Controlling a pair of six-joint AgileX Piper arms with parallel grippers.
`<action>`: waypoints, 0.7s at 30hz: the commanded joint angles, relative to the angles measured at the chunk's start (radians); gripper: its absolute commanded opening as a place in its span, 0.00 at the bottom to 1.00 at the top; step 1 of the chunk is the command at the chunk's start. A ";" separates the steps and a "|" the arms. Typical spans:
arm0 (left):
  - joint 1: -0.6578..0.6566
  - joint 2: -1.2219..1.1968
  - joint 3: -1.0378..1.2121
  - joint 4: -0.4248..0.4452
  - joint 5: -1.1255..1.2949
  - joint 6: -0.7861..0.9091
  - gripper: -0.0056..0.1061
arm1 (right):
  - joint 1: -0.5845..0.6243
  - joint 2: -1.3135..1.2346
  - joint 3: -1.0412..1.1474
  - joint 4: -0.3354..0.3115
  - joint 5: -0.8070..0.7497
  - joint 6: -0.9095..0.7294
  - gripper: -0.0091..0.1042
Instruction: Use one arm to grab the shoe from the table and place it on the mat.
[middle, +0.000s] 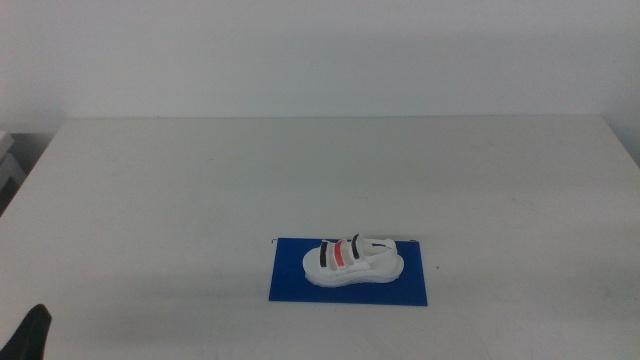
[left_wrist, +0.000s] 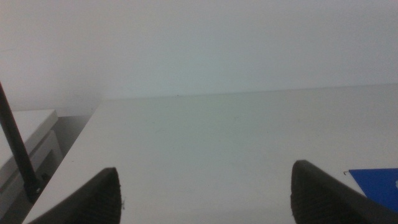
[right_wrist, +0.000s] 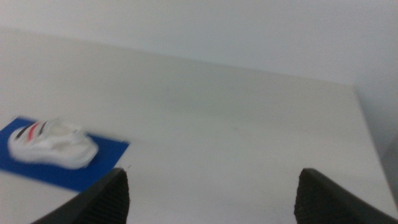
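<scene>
The white shoe (middle: 354, 262) with black and red stripes lies on its sole on the dark-blue mat (middle: 410, 284), near the front middle of the white table (middle: 300, 170). No gripper touches it. My left gripper (left_wrist: 205, 202) is open and empty, back at the table's front left; only a dark tip (middle: 30, 335) shows in the middle view. A corner of the mat (left_wrist: 376, 183) shows in its wrist view. My right gripper (right_wrist: 211, 199) is open and empty, away from the shoe (right_wrist: 50, 144) and mat (right_wrist: 102, 160), and out of the middle view.
A pale cabinet (left_wrist: 25, 146) and a thin black pole (left_wrist: 15, 146) stand off the table's left edge. A plain white wall rises behind the table.
</scene>
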 joint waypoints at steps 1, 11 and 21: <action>-0.005 -0.013 0.007 -0.010 -0.082 -0.005 0.89 | -0.020 -0.051 0.012 -0.063 -0.093 0.065 0.75; -0.005 -0.011 0.007 -0.010 -0.082 -0.005 0.89 | -0.035 -0.208 0.097 -0.052 -0.131 0.066 0.75; -0.005 -0.010 0.007 -0.010 -0.082 -0.005 0.89 | -0.035 -0.208 0.223 -0.057 -0.143 0.066 0.75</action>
